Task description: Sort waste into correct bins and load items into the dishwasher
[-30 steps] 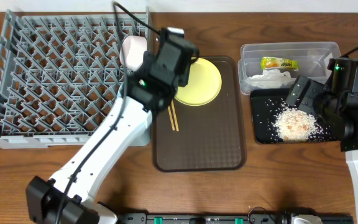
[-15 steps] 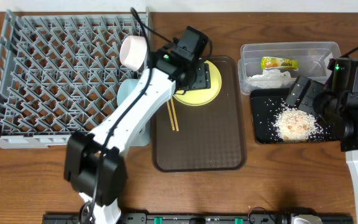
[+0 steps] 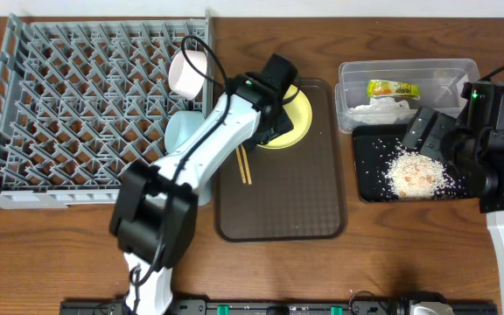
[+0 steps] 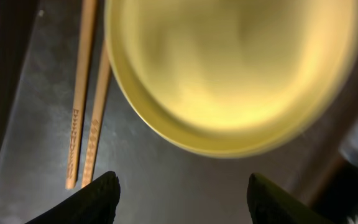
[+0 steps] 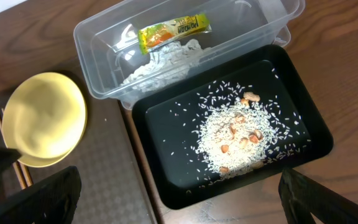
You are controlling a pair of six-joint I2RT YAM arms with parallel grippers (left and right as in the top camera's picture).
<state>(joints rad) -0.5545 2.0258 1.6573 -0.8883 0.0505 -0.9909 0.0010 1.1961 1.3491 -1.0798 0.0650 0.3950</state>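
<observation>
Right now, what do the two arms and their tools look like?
The left arm has white link shells between black joint housings, a thin black cable looping off it and a small green light. The right arm shows black blocks with green lights above a white link, also cabled. The left tool and right tool have blunt black fingers.

The left arm (image 3: 201,150) has smooth white links between blocky black joints, a thin black cable (image 3: 208,52) looping by its wrist. The right arm (image 3: 497,140) shows black housings, small green lights (image 3: 475,91) and a white lower link.
</observation>
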